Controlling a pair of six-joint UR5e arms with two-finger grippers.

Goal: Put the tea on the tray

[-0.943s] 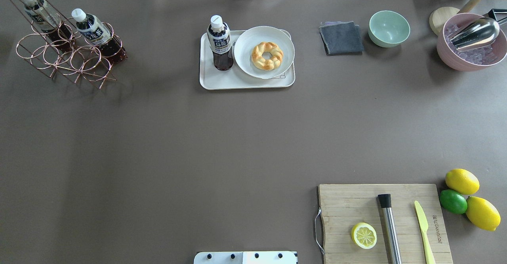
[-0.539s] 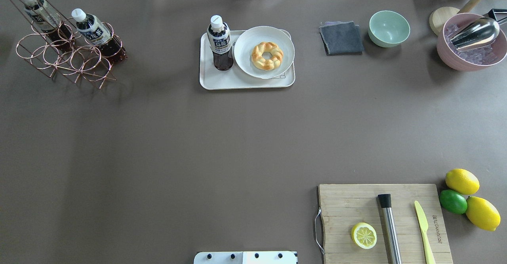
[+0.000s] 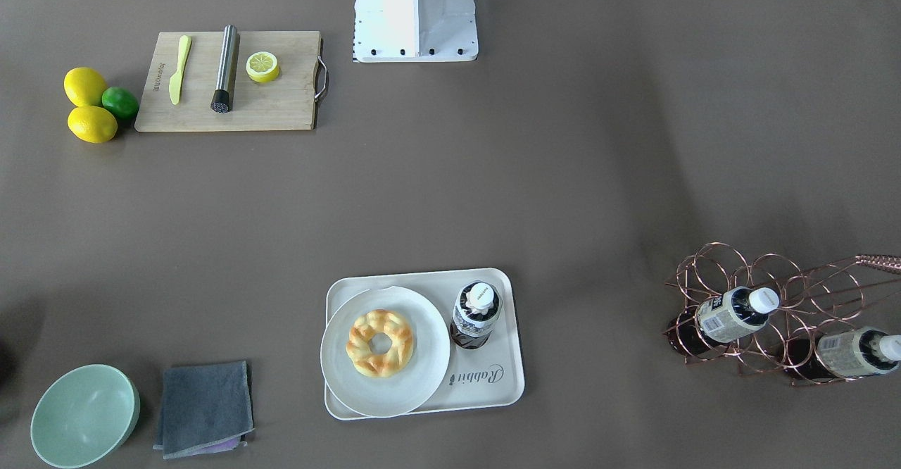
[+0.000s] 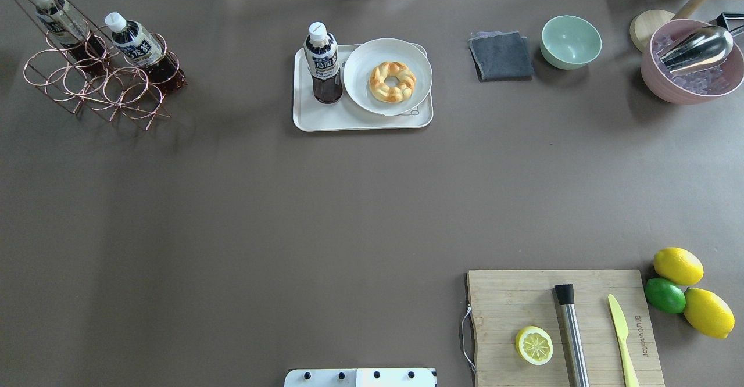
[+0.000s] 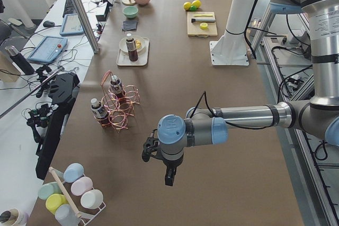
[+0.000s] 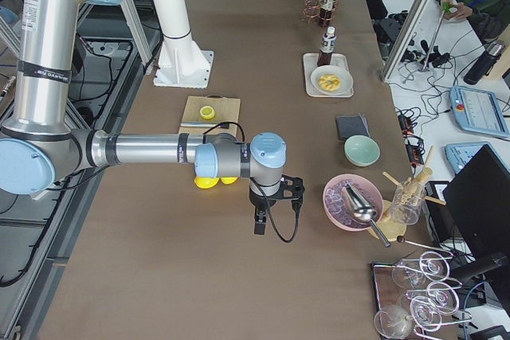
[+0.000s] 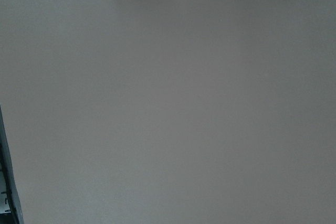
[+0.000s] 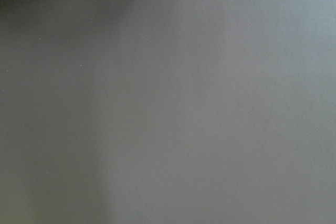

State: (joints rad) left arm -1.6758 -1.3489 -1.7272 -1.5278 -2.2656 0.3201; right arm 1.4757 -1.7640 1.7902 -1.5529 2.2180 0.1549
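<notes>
Tea on the tray, arms standing off: the tea (image 4: 323, 64) stands upright on the tray (image 4: 349, 121), at the end nearer the rack (image 4: 93, 85). It is just beside the plate (image 4: 356, 61), which carries a braided pastry (image 4: 393, 81).

The overhead and front views take in the table (image 4: 349, 201) but neither arm. Only the side views show them. From the left end, the left pincer (image 5: 168, 175) hangs over bare table on the near side of the rack, well apart from the tray. From the right end, the right pincer (image 6: 260, 222) hangs near the pink bowl (image 6: 353, 201), also far from the tray. Neither side view shows whether the fingers are apart or together, so I cannot tell for either pincer. Both wrist cameras show plain brown table surface, the left one also the table's edge.

The front view alone shows the tray's script word "Rabbit" (image 3: 477, 376) whole; from overhead the tea bottle covers most of it. The overhead view takes in the pink bowl with its metal scoop at the far right, which the front view leaves out.

A second bottle (image 4: 136, 41) and a third bottle (image 4: 55, 15) lie tilted in the rack. Their labels are too small to read. The board (image 4: 558, 317) is cut off by the overhead view's lower edge and shows whole from the front.
</notes>
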